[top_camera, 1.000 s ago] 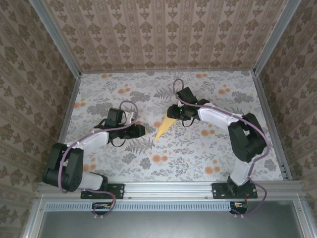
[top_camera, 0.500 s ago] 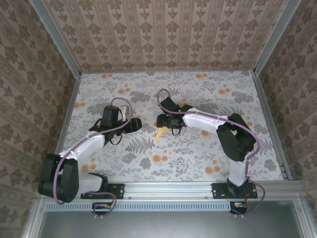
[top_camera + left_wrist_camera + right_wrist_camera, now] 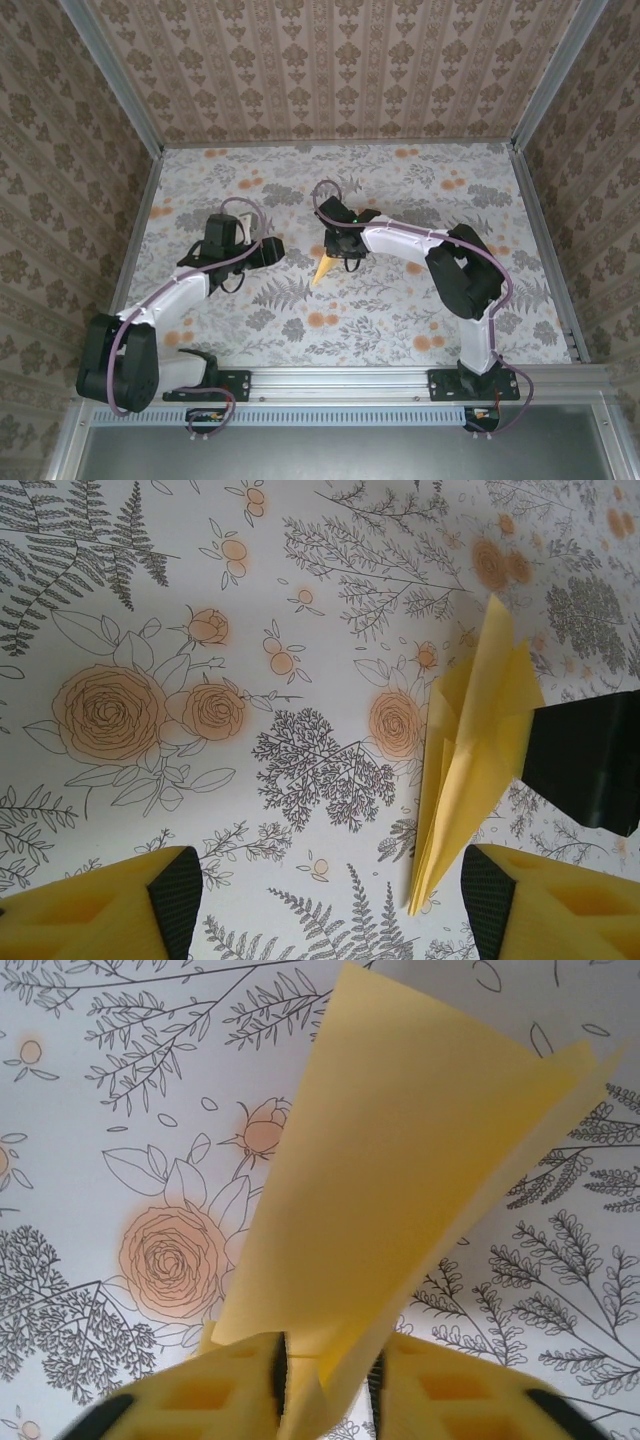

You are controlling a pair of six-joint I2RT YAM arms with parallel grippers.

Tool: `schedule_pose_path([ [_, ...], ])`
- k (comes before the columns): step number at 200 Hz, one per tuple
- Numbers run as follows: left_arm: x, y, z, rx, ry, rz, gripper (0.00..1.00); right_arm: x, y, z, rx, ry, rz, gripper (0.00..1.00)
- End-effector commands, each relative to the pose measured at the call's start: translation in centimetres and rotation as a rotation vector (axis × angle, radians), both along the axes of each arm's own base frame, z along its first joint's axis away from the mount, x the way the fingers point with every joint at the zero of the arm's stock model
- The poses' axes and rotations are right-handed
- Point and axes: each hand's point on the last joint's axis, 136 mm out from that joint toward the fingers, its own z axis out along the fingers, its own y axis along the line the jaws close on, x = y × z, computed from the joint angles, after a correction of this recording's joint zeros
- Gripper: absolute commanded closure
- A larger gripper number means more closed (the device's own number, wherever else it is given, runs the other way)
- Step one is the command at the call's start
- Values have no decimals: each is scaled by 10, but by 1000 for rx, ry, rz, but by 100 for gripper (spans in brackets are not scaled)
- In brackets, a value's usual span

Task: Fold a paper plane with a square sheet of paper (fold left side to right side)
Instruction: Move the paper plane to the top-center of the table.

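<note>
The square sheet of paper lies folded as a narrow yellow paper plane (image 3: pixel 324 269) on the flowered table top, its point toward the arm bases. My right gripper (image 3: pixel 341 247) stands over the plane's wide end. In the right wrist view the raised paper plane (image 3: pixel 400 1180) rises between the jaws of the right gripper (image 3: pixel 325 1385), which are narrowed onto it. My left gripper (image 3: pixel 272 250) is left of the plane, apart from it. In the left wrist view the left gripper (image 3: pixel 330 910) is open, with the paper plane's (image 3: pixel 478 770) tip close to the right fingertip (image 3: pixel 490 895).
The flower-print table cover (image 3: pixel 400 300) is bounded by metal rails and patterned walls on three sides. The right gripper's black body (image 3: pixel 585 765) sits at the plane's wide end in the left wrist view. Free surface lies to the front and to the far right.
The right gripper moved left and down over the plane's wide end and narrowed onto it. The left gripper drew back to the upper left and opened wider.
</note>
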Motion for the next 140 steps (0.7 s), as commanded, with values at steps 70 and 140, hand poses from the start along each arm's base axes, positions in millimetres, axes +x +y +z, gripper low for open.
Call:
schedule_pose_path([
  [70,3,7,16,-7,-41,28,26,-28,39,89,283,-109,199,100],
  [140,-2,11,18,-8,-40,39,25,-47,0,7,303,14,122,91],
])
